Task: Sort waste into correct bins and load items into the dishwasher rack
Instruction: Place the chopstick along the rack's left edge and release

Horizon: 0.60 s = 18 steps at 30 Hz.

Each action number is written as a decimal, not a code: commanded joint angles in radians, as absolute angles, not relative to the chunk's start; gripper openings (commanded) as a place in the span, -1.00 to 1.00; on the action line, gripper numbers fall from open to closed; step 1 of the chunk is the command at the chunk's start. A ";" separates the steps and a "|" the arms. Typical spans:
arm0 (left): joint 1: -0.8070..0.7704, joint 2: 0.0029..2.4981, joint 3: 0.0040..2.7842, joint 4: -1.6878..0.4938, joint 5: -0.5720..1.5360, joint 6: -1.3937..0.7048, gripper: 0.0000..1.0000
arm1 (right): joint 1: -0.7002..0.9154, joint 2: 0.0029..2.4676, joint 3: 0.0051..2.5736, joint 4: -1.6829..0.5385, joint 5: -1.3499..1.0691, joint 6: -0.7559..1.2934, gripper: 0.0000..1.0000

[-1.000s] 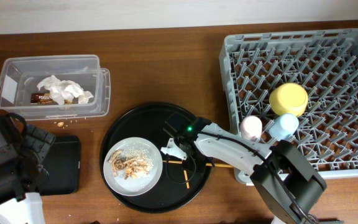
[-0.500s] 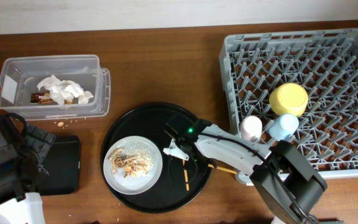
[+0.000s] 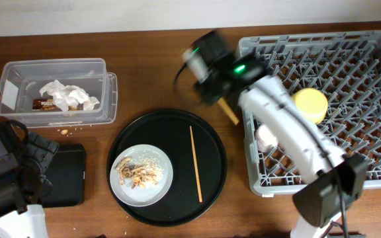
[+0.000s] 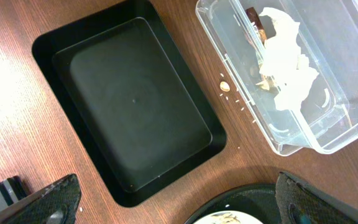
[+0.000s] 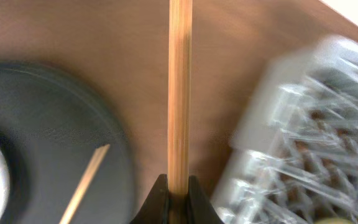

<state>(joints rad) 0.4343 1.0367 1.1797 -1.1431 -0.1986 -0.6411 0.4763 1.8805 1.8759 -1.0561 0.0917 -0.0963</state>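
Since the right gripper (image 5: 178, 186), clamped on one chopstick (image 5: 179, 93), has swung up beside the dishwasher rack (image 3: 247, 46), the other chopstick (image 3: 195, 164) still needs fetching

Grey grid-pegged rack (image 3: 349, 38), yellow bowl (image 3: 308, 106), black round tray (image 3: 170, 129), pale tan wooden chopstick (image 5: 179, 93), white tissue (image 3: 65, 96), brown wood-grain tabletop (image 3: 151, 73).

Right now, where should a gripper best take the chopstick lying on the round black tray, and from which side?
Near its middle, from straight above, jaws closing across its thin width. The chopstick lies flat on the round black tray, clear of the plate.
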 commanded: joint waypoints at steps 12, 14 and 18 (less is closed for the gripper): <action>0.440 1.032 1.182 -1.145 -0.199 -0.643 0.98 | 0.200 2.057 1.881 -0.838 0.096 0.043 -0.78; 0.440 1.032 1.182 -1.145 -0.199 -0.643 0.98 | 0.200 2.106 1.881 -0.835 0.162 0.088 -0.83; 0.440 1.032 1.182 -1.145 -0.199 -0.643 0.99 | 0.200 2.133 1.881 -0.842 0.162 0.088 -0.60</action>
